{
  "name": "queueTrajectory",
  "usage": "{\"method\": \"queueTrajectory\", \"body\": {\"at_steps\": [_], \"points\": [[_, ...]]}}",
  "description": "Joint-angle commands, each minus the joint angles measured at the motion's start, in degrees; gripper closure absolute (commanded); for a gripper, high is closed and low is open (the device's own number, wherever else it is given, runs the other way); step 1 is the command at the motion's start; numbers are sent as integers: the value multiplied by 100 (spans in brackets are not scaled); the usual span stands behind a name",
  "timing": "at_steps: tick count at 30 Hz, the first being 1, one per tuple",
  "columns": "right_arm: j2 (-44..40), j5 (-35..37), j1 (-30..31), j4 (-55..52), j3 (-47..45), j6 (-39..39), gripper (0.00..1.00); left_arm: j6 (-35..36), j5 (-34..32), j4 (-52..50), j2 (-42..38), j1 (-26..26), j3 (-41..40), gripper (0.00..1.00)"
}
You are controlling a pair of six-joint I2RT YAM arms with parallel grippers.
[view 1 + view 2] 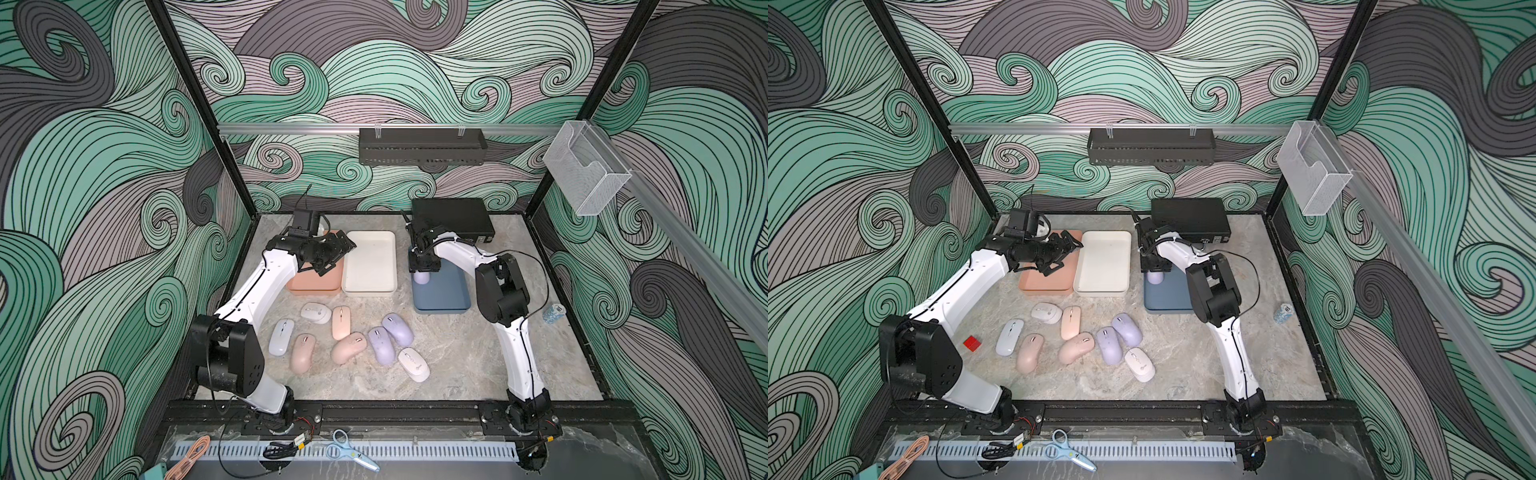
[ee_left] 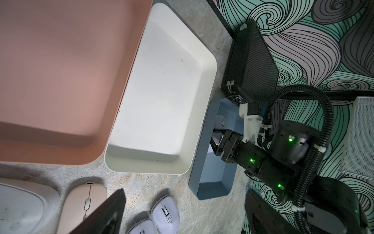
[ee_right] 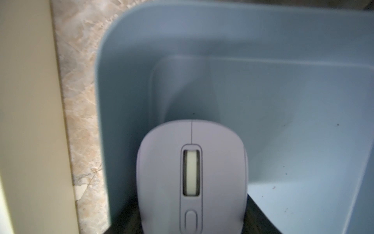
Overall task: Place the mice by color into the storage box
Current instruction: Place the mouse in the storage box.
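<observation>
Right gripper (image 1: 424,272): points down, jaws closed partway on the sides of a purple mouse (image 3: 191,176).
Purple mouse: held low inside the blue bin (image 1: 446,301), close to the wall nearest the white bin (image 1: 370,257); contact with the bin floor cannot be told.
Left gripper (image 1: 338,257): jaws spread wide, nothing between them, above the pink bin (image 1: 309,286).
White bin: between the pink and blue bins, just beside the pink one.
Loose mice (image 1: 348,347): eight on the table (image 1: 457,365) in front of the bins: three pink, two purple, three whitish.
</observation>
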Motion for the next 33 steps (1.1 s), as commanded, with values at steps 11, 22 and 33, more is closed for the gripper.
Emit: {"method": "queueTrajectory", "body": {"at_steps": [11,22,33], "points": [[294,-244,-47,-21,230,-233,42,79,65,81,129,37,-36,10],[-18,-64,-57,-197,291,-243,36,122,195,139,146,37,-31,10],[-599,72,-66,-420,201,-313,36,148,243,148,159,33,-21,10]]}}
